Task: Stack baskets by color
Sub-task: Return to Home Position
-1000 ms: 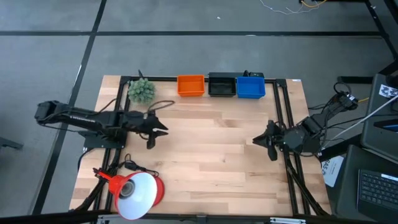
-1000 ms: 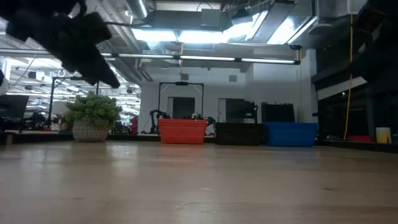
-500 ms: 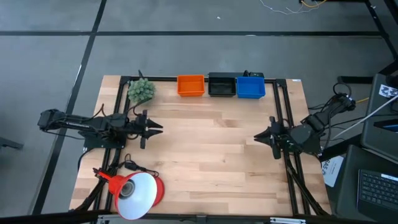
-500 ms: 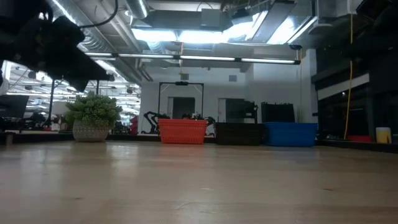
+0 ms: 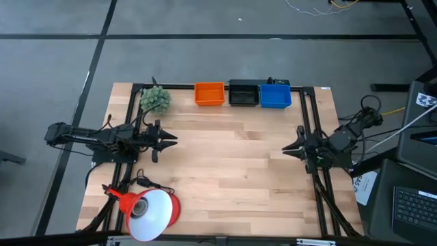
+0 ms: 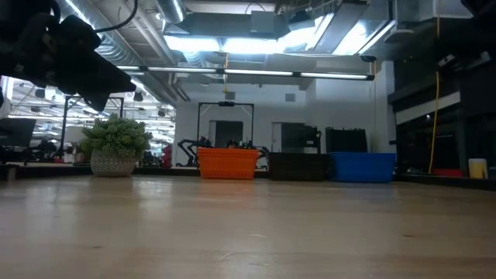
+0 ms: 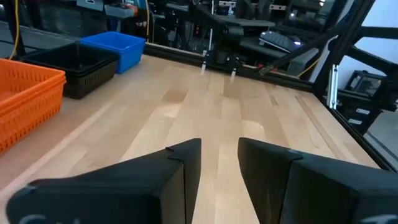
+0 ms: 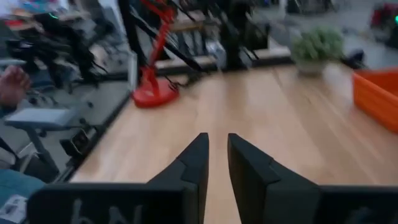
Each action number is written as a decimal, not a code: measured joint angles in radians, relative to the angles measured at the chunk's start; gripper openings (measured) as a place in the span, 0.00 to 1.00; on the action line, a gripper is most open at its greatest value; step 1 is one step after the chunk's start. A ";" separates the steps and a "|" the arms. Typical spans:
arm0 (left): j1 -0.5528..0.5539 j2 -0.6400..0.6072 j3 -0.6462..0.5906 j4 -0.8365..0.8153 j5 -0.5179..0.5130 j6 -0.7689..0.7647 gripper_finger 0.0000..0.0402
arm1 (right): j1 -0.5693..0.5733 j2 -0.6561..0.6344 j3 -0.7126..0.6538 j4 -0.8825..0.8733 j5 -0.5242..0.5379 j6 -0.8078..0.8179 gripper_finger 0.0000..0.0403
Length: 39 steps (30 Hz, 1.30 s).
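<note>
Pale wood of the table (image 5: pixel 232 178) lies bare across its middle, with only the red-orange lamp (image 5: pixel 151 212) at the near left corner. Farther in, the left gripper (image 5: pixel 171 139) hangs over the left edge and the right gripper (image 5: pixel 288 149) over the right edge, well apart and pointing at each other; each wrist view shows its jaws a narrow slot apart with nothing between them. Along the far edge, past the plant (image 5: pixel 156 100), the orange basket (image 5: pixel 209 94), black basket (image 5: pixel 242 93) and blue basket (image 5: pixel 274 95) stand in a row, sorted by colour, so the stacking looks finished. Going home well probably means folding each arm back on its own side, lifted off the wood, with no sweep toward that far row, and the left arm minding the plant and the lamp's cable. From above the row's order is plain but not its height; the low view shows the baskets' walls side on, though layers cannot be counted there. Only the right wrist view catches what looks like a person's hand (image 8: pixel 13 84) beyond the table.
</note>
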State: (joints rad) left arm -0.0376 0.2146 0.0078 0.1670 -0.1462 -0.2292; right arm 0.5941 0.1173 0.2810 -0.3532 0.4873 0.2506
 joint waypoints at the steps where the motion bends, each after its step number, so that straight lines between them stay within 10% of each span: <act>1: 0.000 0.000 0.000 0.000 0.000 0.002 0.25 | 0.000 -0.012 -0.022 0.048 -0.010 -0.029 0.15; 13: 0.000 0.000 0.000 0.001 0.002 0.003 0.25 | -0.006 -0.092 -0.264 0.409 -0.079 -0.167 0.15; 31: 0.000 0.001 0.000 0.001 0.002 0.003 0.25 | -0.240 -0.091 -0.274 0.434 -0.081 -0.369 0.15; 39: 0.000 0.001 0.000 0.001 0.002 0.003 0.25 | -0.323 -0.092 -0.274 0.426 -0.622 -0.410 0.15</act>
State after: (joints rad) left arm -0.0378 0.2157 0.0078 0.1682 -0.1440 -0.2260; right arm 0.2715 0.0254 0.0071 0.0730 -0.1346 -0.1596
